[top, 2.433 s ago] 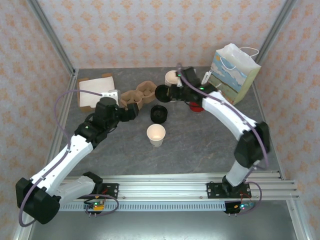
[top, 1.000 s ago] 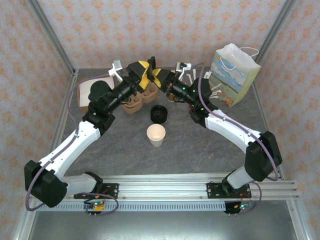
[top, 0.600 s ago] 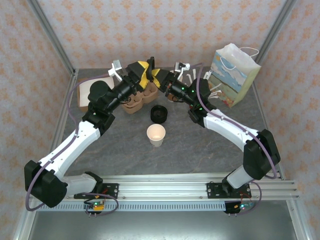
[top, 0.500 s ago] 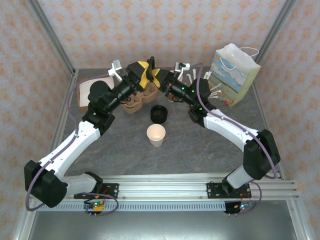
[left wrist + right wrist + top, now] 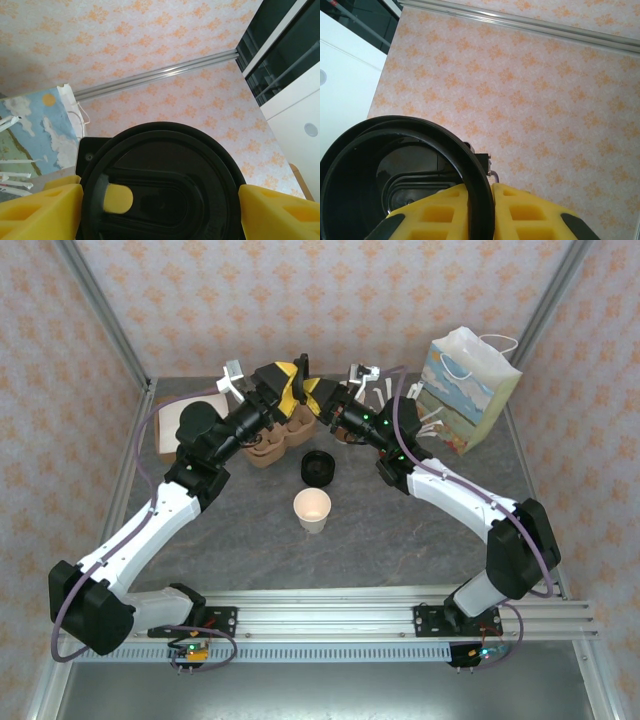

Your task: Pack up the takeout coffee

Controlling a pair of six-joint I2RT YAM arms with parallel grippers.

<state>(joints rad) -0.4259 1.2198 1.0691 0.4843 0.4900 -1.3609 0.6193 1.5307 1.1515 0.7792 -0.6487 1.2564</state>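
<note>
The takeout coffee's small paper cup (image 5: 312, 510) stands lidless in the middle of the table. Its round black lid (image 5: 160, 165) hangs in the air at the back, over the carrier, held by both grippers. My left gripper (image 5: 300, 386) spans the lid's full width, a yellow finger (image 5: 40, 210) pressed against each side of the rim. My right gripper (image 5: 328, 405) pinches the rim of the lid (image 5: 355, 170) edge-on between its yellow fingers (image 5: 530, 215). The two grippers meet nose to nose.
Another black lid (image 5: 318, 468) lies on the table behind the cup. A brown cardboard carrier (image 5: 268, 445) sits under the left gripper. A printed paper bag (image 5: 472, 385) stands at the back right beside white stirrers (image 5: 385, 392). A white box (image 5: 172, 428) lies at the back left.
Since the earliest frame both arms have risen and met over the carrier, the right one bringing the lid. Over the last second the arms hold still.
</note>
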